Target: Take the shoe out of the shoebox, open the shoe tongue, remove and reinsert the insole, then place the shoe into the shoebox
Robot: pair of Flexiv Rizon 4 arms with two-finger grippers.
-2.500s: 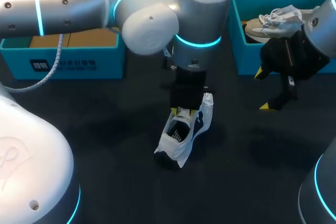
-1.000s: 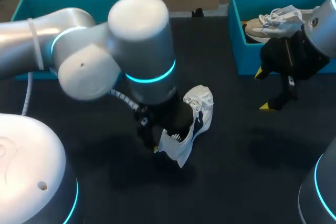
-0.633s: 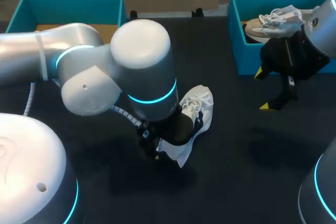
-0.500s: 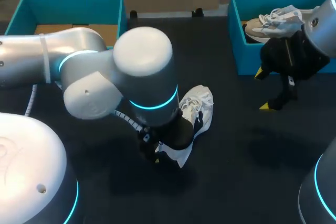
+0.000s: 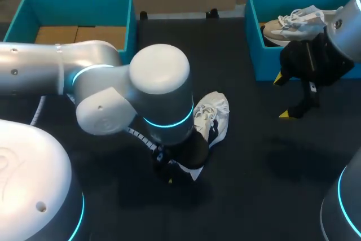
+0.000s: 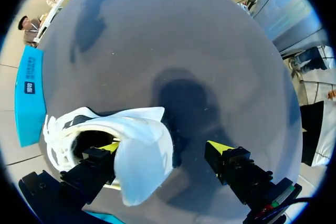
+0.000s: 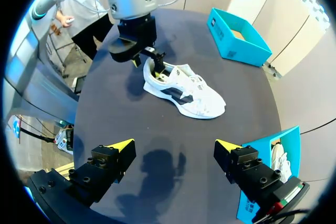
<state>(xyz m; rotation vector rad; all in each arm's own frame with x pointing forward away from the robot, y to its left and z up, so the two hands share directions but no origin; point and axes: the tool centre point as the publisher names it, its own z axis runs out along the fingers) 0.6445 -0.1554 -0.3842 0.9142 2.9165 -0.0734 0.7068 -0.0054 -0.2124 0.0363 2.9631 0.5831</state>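
A white shoe (image 5: 213, 114) with dark side marks lies on the black table (image 5: 254, 162), its heel end hidden under my left arm (image 5: 161, 100). In the left wrist view my left gripper (image 6: 165, 147) is open and straddles the heel (image 6: 142, 150). One yellow fingertip (image 6: 110, 147) sits inside the shoe's dark opening, the other stands outside. The right wrist view shows the whole shoe (image 7: 184, 90) with the left gripper (image 7: 151, 62) at its heel. My right gripper (image 5: 284, 96) hangs open beside the right shoebox (image 5: 256, 32), far from the shoe, with nothing between its fingers.
The right teal shoebox holds a second, pale shoe (image 5: 293, 21). Another teal shoebox (image 5: 73, 4) with a brown floor stands at the back left, partly behind my left arm. Bare black table lies between the white shoe and my right gripper.
My left arm has swung toward the near side and come down over the shoe's heel, covering more of it. The shoe has stayed about where it was. My right arm has not moved.
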